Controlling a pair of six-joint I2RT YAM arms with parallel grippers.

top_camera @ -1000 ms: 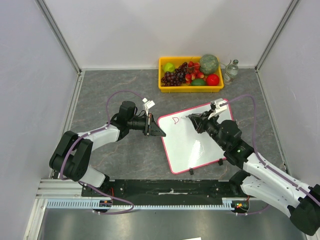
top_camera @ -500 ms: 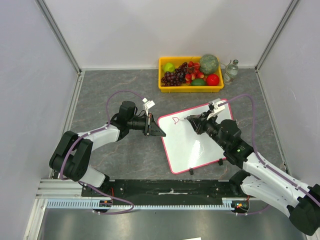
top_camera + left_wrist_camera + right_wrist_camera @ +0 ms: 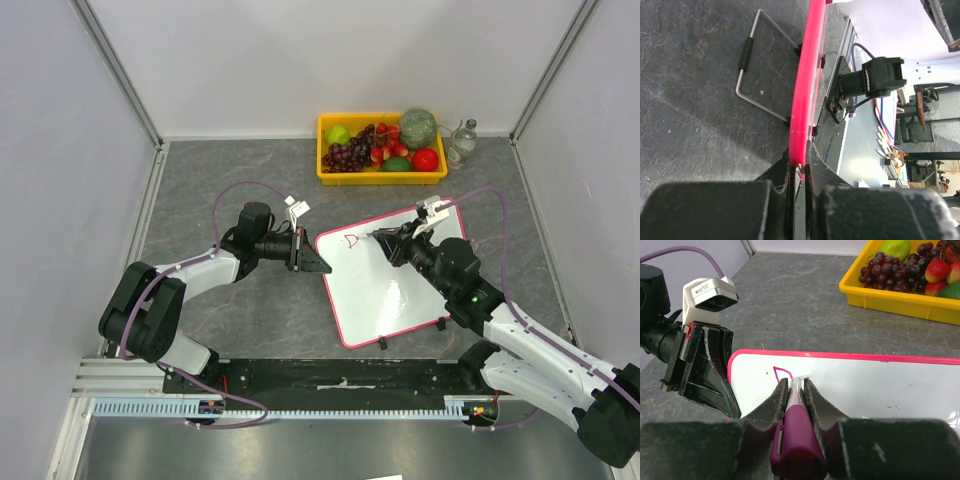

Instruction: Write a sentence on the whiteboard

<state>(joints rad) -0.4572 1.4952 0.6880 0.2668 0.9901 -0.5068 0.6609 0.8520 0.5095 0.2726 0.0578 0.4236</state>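
Board [image 3: 370,290] lies skewed at mid-table [image 3: 230,190], its far-left corner toward the left arm. Sentence [image 3: 351,240]: a single magenta "D" in that far-left corner. Right gripper [image 3: 385,238] sits over the board just right of the letter, fingers pinching a magenta marker [image 3: 797,440], tip pointing forward beside the D; whether the tip touches the surface is unclear. Left gripper [image 3: 315,262] is at the board's left edge, fingers pressed onto the pink rim [image 3: 807,75]. Far side: yellow tray [image 3: 380,178] of fruit, with a bottle [image 3: 461,140] just right of it.
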